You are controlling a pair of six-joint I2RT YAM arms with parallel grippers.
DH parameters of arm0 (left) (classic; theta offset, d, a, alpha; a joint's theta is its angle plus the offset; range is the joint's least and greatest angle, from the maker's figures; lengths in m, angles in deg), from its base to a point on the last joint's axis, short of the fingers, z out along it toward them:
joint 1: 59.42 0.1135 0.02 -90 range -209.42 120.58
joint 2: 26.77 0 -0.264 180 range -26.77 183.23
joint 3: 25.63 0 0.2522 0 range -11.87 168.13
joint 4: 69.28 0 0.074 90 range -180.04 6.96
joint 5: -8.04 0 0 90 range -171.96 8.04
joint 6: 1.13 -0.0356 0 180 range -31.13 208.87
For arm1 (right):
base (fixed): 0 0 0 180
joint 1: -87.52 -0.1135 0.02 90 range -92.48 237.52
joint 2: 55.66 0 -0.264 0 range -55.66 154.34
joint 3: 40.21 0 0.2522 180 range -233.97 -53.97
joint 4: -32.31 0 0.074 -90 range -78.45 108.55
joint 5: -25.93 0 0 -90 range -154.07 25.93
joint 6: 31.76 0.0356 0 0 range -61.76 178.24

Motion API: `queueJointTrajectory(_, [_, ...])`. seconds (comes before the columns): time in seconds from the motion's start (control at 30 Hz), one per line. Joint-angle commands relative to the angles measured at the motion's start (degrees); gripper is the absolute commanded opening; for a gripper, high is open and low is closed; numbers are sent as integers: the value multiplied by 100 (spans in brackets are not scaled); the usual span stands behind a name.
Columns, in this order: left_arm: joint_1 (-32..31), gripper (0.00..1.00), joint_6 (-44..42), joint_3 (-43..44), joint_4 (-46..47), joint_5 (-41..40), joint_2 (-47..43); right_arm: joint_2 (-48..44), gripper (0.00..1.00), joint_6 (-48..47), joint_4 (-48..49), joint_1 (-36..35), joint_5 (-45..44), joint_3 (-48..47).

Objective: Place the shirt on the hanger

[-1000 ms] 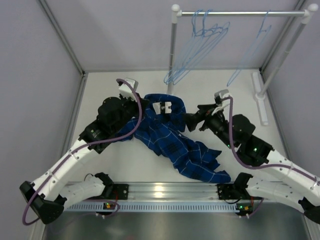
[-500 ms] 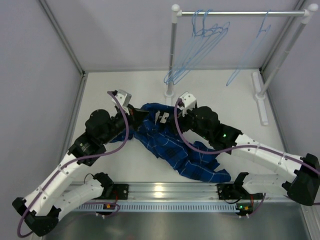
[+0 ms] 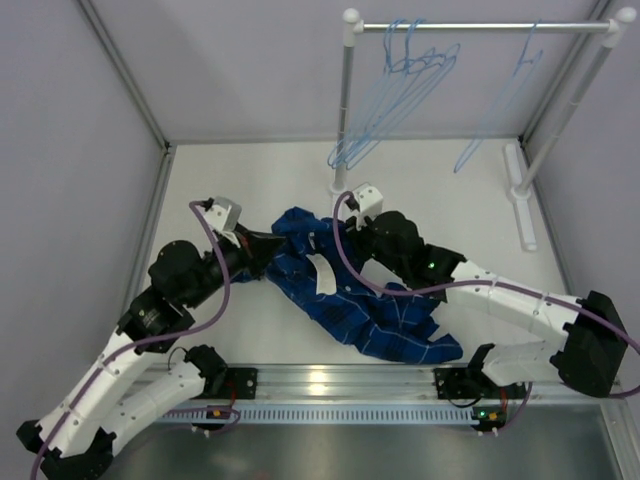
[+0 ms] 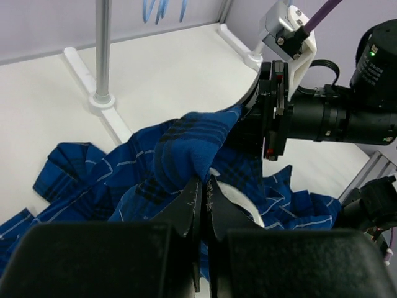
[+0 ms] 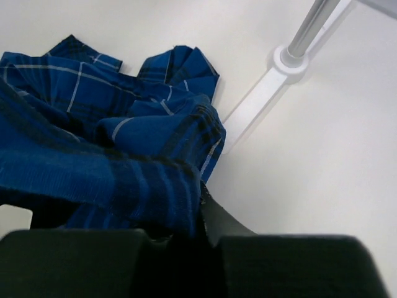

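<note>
The dark blue plaid shirt lies crumpled mid-table, with its white neck label showing. My left gripper is shut on a fold of the shirt at its left end. My right gripper is shut on shirt fabric close by on the other side, so a band of cloth runs between the two. In the left wrist view the right gripper faces my left gripper. Several pale-blue wire hangers hang on the rail, apart from the shirt.
The clothes rack's white post and foot stand just behind the shirt. A single hanger hangs further right on the rail. A second rack foot lies at the right. Walls close in on three sides.
My right arm swung left from beside the shirt to its collar area and shut on the cloth. My left arm drew back leftward with its fold, pulling the shirt's top end.
</note>
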Motion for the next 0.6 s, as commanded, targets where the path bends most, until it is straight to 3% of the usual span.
queueJointTrajectory(0.0, [0,0,135,192,-75,-539,243,214,0,145,219,61,26,-349])
queueJointTrajectory(0.07, [0,0,74,849,-461,-1171,734,162,0,-22,158,61,-149,-796])
queueJointTrajectory(0.1, [0,0,13,1235,-1098,-1870,1206,136,0,-83,-68,61,-219,-1051])
queueJointTrajectory(0.2, [27,0,-163,3908,-2383,-3007,2139,13,0,-189,-710,44,-273,-3005])
queueJointTrajectory(0.33, [36,0,-637,5594,-2406,-3553,2835,203,0,-268,-501,61,-928,-4352])
queueJointTrajectory(0.4, [36,0,-665,7183,-2859,-3321,3666,634,0,-51,-1349,17,-837,-5337])
queueJointTrajectory(0.47, [36,0,-665,8212,-3617,-2372,4301,979,0,30,-1776,-148,-642,-5940])
queueJointTrajectory(0.53, [36,0,-612,7981,-3819,-2535,4410,1137,0,74,-2011,-272,-1174,-5949])
queueJointTrajectory(0.57, [36,0,-629,7327,-3820,-2580,4402,1103,0,118,-2213,-395,-1317,-5810])
